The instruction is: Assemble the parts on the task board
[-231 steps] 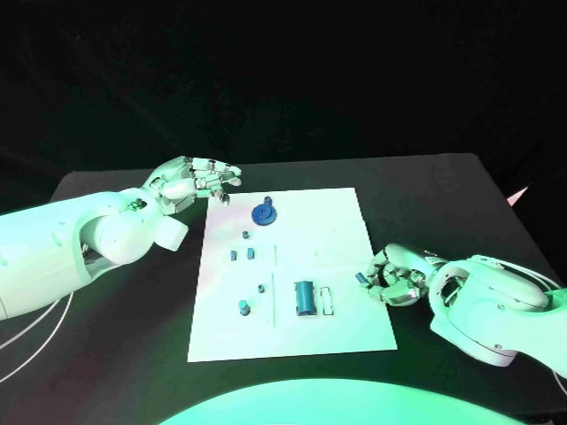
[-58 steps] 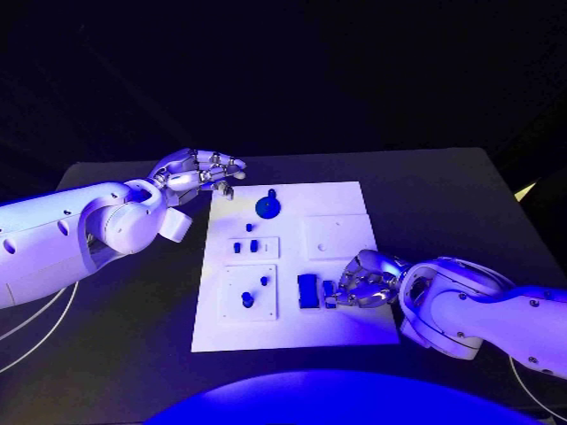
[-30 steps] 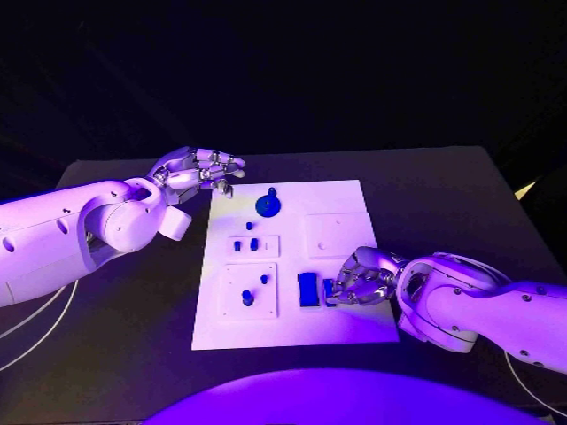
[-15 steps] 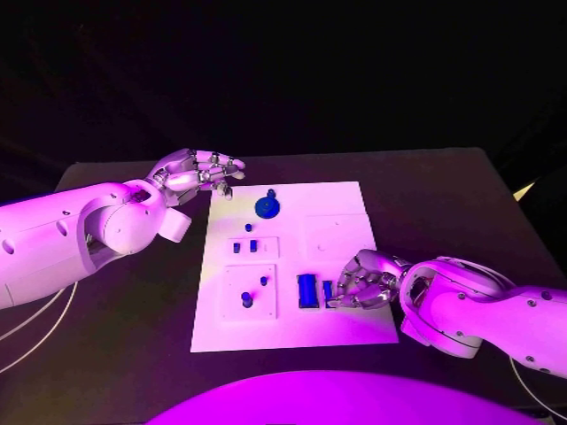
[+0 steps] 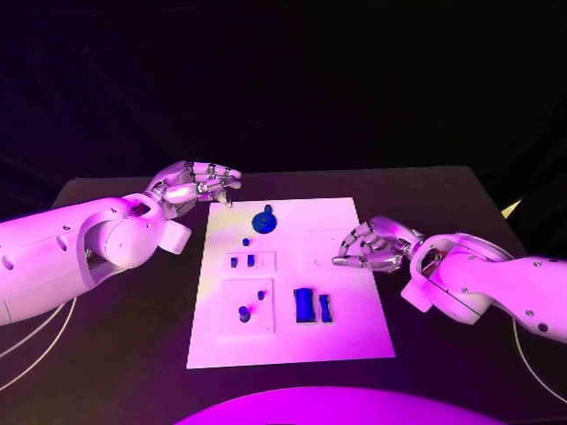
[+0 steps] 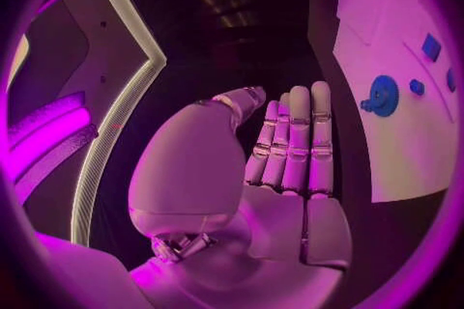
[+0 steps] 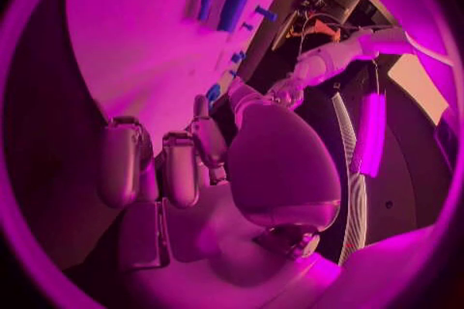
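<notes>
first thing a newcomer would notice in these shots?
The white task board in the middle of the black table, dotted with small blue parts: a round blue part near its far end and two upright blue blocks nearer the robot. Next, the two silver hands flanking it: the left hand off the board's far left corner, the right hand over its right edge, fingers curled, apparently empty.

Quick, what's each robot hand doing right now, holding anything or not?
Left robot hand: fingers mostly extended, holding nothing, beside the task board's far corner.
Right robot hand: fingers curled in, nothing visibly held, at the board's edge.
</notes>
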